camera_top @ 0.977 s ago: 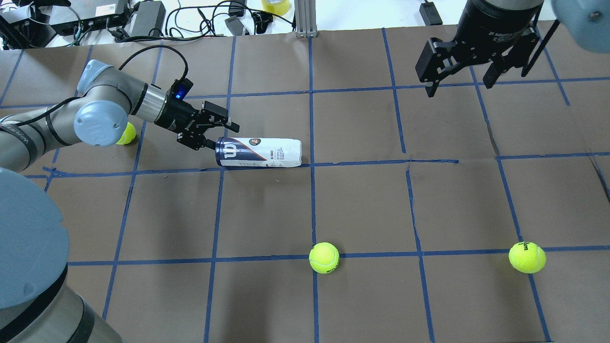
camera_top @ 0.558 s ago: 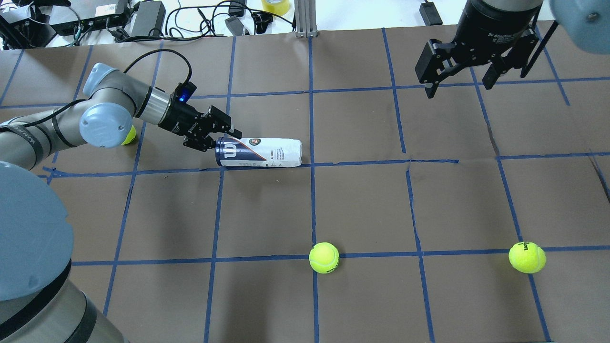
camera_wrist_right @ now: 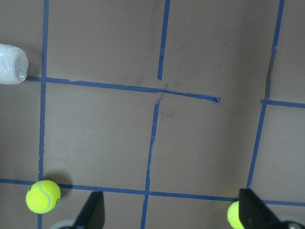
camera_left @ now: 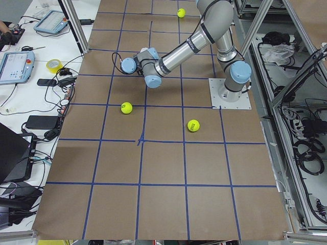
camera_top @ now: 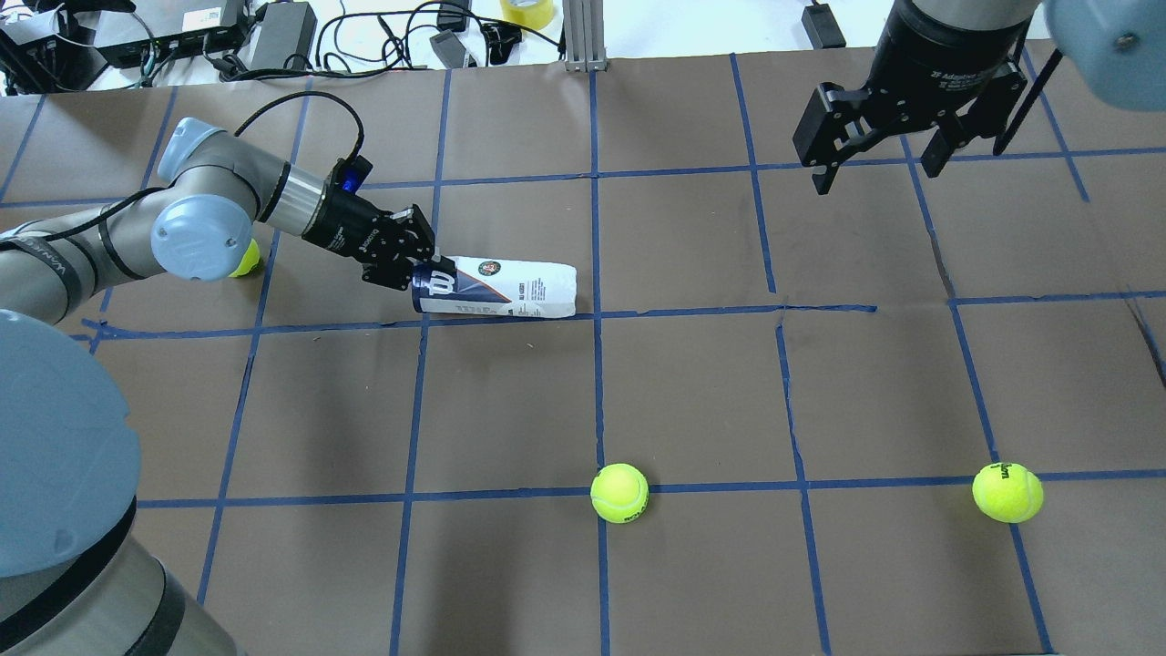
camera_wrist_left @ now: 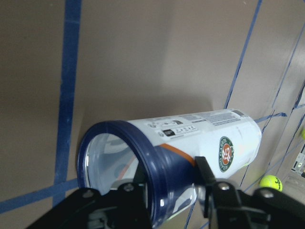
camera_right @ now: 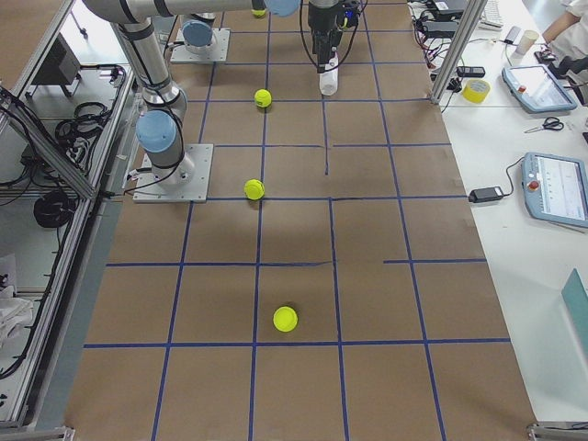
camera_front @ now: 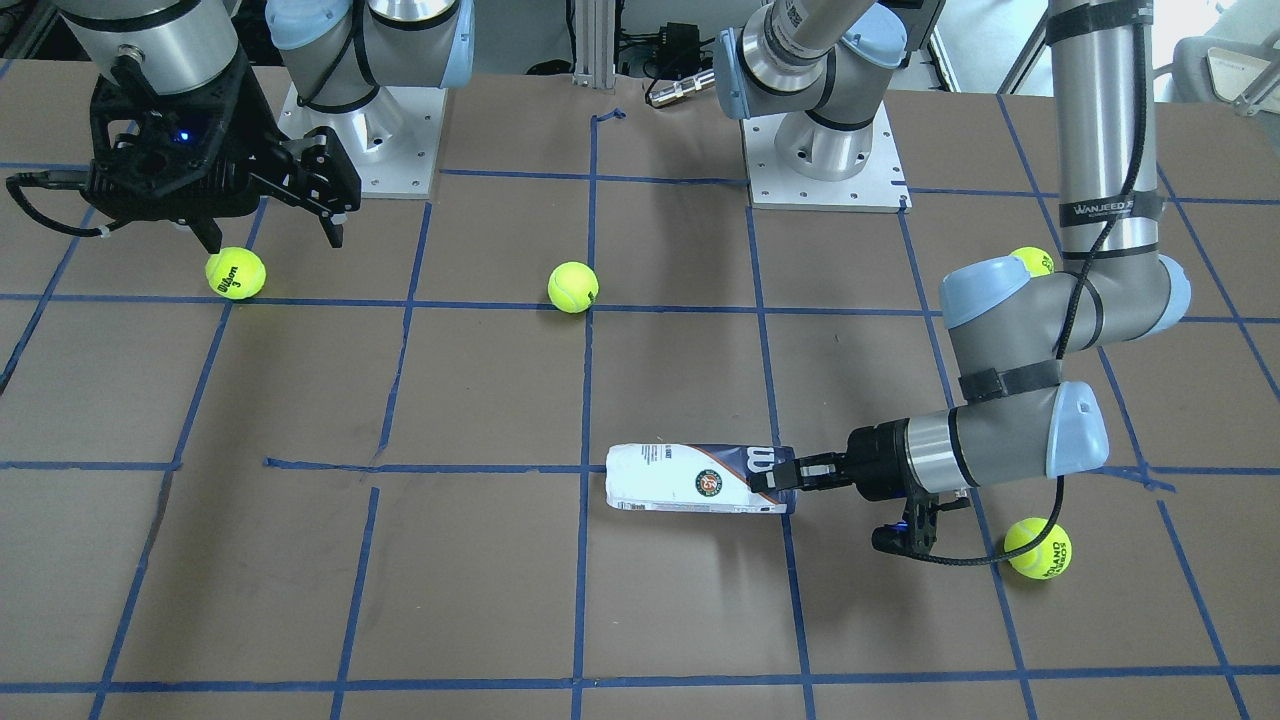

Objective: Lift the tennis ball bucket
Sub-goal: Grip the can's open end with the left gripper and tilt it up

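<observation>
- Tennis ball bucket (camera_top: 510, 290) lies on its side on surface (camera_top: 692, 383), open navy-rimmed end toward left tool (camera_top: 421, 273).
- Left tool looks clamped on rim wall. Wrist view shows one jaw inside mouth, other outside.
- Right tool (camera_top: 876, 175) spread wide, empty, hanging well apart from can.
- Judgement: can likely light, thin-walled, slick. Rim is stiffest place to hold; body would dent if you squeeze it.
- You hold it at one end only, so expect far end to droop and pivot. Lift slowly and watch for slip.

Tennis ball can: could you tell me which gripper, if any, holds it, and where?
The left gripper pinches the tennis ball can by its dark blue rim, one finger inside.
</observation>
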{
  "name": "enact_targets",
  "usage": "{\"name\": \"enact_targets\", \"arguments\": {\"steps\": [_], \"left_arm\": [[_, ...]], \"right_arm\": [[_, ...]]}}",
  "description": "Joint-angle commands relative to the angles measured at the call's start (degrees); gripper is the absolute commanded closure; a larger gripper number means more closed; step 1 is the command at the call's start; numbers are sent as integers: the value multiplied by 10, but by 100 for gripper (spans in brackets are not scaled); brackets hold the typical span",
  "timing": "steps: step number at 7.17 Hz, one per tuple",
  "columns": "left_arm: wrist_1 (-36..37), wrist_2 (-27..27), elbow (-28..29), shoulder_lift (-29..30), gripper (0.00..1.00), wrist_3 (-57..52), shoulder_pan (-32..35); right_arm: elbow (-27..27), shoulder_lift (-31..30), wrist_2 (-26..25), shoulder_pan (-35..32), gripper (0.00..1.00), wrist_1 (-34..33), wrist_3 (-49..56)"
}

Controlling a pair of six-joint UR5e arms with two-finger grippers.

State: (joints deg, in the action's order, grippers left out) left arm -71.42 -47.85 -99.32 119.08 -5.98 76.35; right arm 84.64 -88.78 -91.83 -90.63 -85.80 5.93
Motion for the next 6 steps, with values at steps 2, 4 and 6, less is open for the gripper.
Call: {"name": "enact_targets", "arguments": {"steps": [2, 4, 6], "left_arm": [[1, -3, 46, -21, 97, 130, 27], [-6, -21, 85, -27, 100, 193, 50], [-19, -46, 101, -38, 100, 201, 70]], "right_arm": [[2, -2, -3, 0, 0, -1, 4], [3, -2, -2, 0, 0, -2, 4], [3, -2, -3, -1, 0, -2, 5]]}}
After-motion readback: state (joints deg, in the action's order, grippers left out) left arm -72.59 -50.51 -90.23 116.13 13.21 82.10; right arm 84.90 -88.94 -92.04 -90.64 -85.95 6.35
